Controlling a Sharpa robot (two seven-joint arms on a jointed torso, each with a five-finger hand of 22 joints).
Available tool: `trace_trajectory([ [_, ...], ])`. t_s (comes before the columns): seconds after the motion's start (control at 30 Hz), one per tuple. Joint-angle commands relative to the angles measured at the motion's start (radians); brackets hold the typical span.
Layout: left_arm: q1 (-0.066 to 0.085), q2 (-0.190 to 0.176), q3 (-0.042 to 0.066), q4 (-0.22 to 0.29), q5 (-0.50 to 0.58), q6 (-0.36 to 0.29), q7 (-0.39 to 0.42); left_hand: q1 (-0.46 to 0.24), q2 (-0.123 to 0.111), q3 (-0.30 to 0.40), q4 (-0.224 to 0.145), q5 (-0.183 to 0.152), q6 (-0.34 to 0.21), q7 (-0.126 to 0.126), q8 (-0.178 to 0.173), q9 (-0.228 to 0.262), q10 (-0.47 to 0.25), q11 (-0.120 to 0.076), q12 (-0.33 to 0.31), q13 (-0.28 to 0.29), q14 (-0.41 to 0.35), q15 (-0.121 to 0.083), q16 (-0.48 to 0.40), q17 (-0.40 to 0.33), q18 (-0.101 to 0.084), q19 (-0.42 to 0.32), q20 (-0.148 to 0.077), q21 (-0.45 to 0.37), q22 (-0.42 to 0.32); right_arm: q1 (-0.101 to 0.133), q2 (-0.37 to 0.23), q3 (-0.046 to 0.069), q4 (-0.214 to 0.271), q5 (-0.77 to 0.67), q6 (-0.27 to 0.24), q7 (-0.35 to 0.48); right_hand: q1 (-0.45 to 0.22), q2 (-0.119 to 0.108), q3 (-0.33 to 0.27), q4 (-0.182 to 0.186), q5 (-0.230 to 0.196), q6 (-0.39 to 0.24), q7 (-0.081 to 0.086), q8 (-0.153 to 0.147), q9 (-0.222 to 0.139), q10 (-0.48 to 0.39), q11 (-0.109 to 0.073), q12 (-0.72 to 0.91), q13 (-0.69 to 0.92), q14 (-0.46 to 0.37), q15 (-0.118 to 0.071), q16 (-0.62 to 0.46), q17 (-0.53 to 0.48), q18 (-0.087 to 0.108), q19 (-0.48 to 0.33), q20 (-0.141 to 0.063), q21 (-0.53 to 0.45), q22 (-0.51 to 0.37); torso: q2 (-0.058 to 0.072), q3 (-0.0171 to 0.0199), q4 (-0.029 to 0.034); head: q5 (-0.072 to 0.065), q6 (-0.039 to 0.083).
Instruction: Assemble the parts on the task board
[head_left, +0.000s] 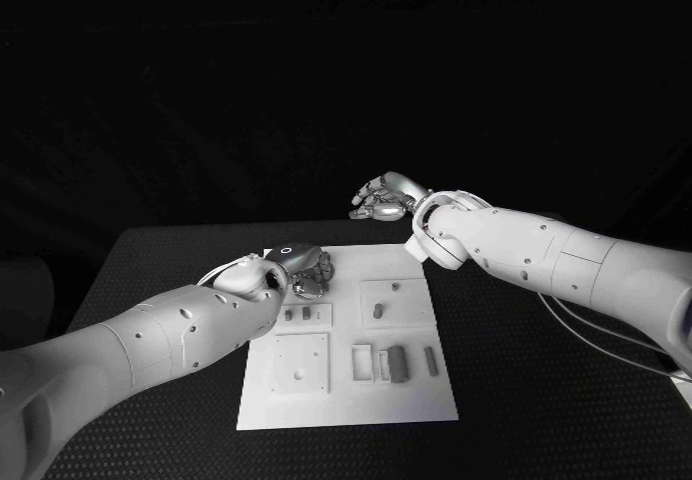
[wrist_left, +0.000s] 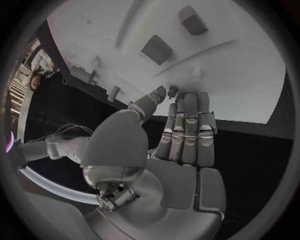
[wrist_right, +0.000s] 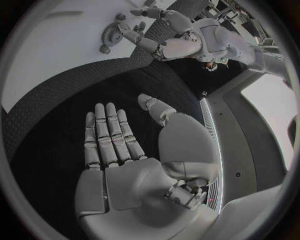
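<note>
obscured and unresolved detail

the left hand (head_left: 299, 272) covers the far-left corner region of the task board (head_left: 411, 400). the small parts (head_left: 394, 362) on the board are too small to identify. right forearm is cut by the frame edge.

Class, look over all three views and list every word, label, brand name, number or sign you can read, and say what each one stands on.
None: no view shows readable text.
Task board: plain white, with small parts and recesses, no lettering visible.
Left hand and right hand: no readable marking. Small pale marks on the left wrist are too small to read.
</note>
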Motion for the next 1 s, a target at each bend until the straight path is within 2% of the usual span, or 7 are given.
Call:
trace_trajectory([
  [0.03, 0.000, 0.003, 0.000, 0.001, -0.010, 0.025, 0.007, 0.008, 0.006, -0.003, 0.002, 0.000, 0.003, 0.000, -0.002, -0.002, 0.004, -0.003, -0.005, -0.002, 0.000, 0.000, 0.007, 0.004, 0.003, 0.004, -0.002, 0.003, 0.004, 0.000, 0.000, 0.000, 0.004, -0.001, -0.001, 0.010, 0.009, -0.002, -0.006, -0.001, 0.004, -0.006, 0.026, 0.006, -0.001, 0.006, -0.002, -0.006, -0.001, 0.001, 0.009, -0.004, 0.002, -0.015, -0.006, 0.000, -0.007, 0.002, 0.000, 0.0002, 0.0007, 0.000, 0.000],
  [0.53, -0.008, 0.012, 0.000, -0.012, -0.021, 0.087, 0.001, 0.015, 0.037, 0.009, 0.001, 0.007, 0.043, 0.000, 0.020, -0.007, 0.020, -0.004, -0.002, -0.006, 0.002, -0.002, 0.021, 0.026, 0.006, 0.013, -0.005, 0.008, 0.028, 0.000, 0.001, 0.000, 0.003, -0.001, 0.000, 0.010, 0.009, -0.002, -0.006, -0.001, 0.004, -0.006, 0.026, 0.006, -0.002, 0.006, -0.002, -0.006, -0.003, 0.001, 0.009, -0.005, 0.003, -0.015, -0.005, 0.000, -0.007, 0.003, 0.001, 0.0008, 0.0006, -0.003, -0.002],
  [1.0, -0.009, 0.005, 0.000, 0.002, -0.021, 0.093, 0.016, 0.023, 0.049, 0.022, 0.000, 0.011, 0.065, -0.001, 0.030, -0.016, 0.051, -0.010, 0.002, -0.007, 0.031, -0.010, 0.034, 0.043, 0.013, 0.041, -0.013, 0.021, 0.052, 0.000, -0.002, 0.000, 0.005, -0.001, -0.001, 0.010, 0.009, -0.002, -0.006, 0.000, 0.004, -0.006, 0.027, 0.006, -0.002, 0.007, -0.002, -0.006, -0.004, 0.001, 0.009, -0.006, 0.003, -0.015, -0.005, 0.000, -0.008, 0.004, 0.001, 0.0007, 0.0011, -0.006, -0.003],
])
